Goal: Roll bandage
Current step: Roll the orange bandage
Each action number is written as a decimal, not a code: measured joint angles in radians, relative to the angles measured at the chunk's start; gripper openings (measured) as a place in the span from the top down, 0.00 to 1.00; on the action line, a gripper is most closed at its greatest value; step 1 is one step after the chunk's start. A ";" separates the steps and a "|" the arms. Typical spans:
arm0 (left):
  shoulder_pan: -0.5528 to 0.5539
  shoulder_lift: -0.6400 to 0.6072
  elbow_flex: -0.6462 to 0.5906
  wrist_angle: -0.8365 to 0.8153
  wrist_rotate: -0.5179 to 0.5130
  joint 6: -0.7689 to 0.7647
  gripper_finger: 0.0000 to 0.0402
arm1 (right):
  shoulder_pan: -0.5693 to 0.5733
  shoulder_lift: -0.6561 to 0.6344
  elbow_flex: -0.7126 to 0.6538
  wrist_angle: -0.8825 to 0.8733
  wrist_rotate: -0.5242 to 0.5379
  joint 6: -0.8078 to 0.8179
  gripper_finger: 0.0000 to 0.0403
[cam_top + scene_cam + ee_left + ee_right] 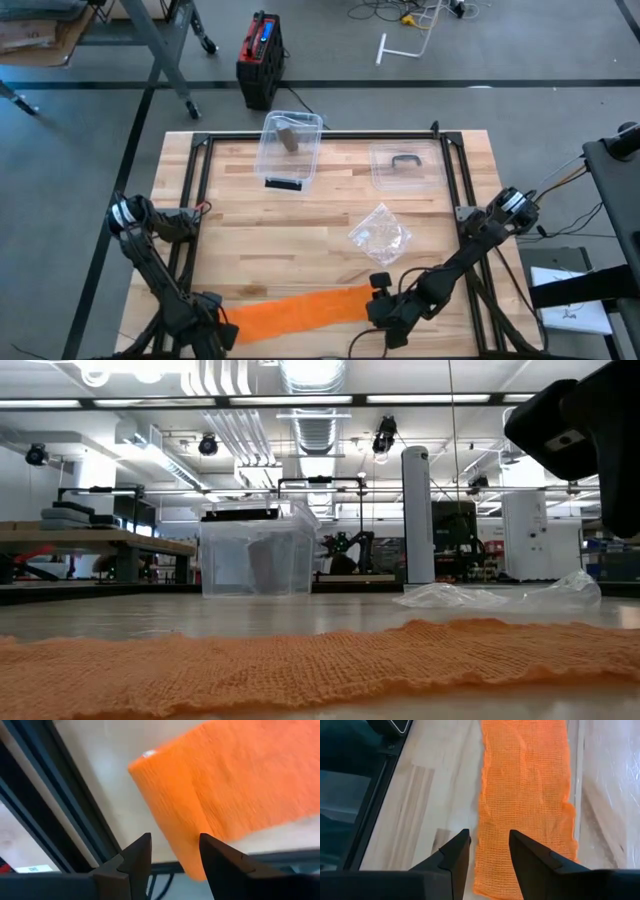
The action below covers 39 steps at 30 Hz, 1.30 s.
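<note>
Along the surface's 6 o'clock edge I see the orange bandage (295,312) lying flat and unrolled. My left end effector (172,851) and right end effector (487,847) sit at its opposite ends, fingers parted, holding nothing. It looks light, limp, loosely woven; I'd pinch an end edge.

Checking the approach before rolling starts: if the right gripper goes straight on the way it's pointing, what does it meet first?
Most likely the orange bandage: the right gripper has open fingers at its near end, and the strip runs on ahead along the wooden table. How high the fingers sit above it is unclear.
</note>
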<state>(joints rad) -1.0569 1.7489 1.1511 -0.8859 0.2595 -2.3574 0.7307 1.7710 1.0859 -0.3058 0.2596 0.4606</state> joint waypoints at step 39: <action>0.023 -0.124 -0.079 -0.085 -0.158 0.053 0.89 | -0.031 0.013 0.000 0.170 0.007 0.003 0.64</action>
<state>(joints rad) -1.0339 1.6247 1.0721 -0.9706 0.1013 -2.3049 0.6998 1.7844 1.0859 -0.1356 0.2669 0.4633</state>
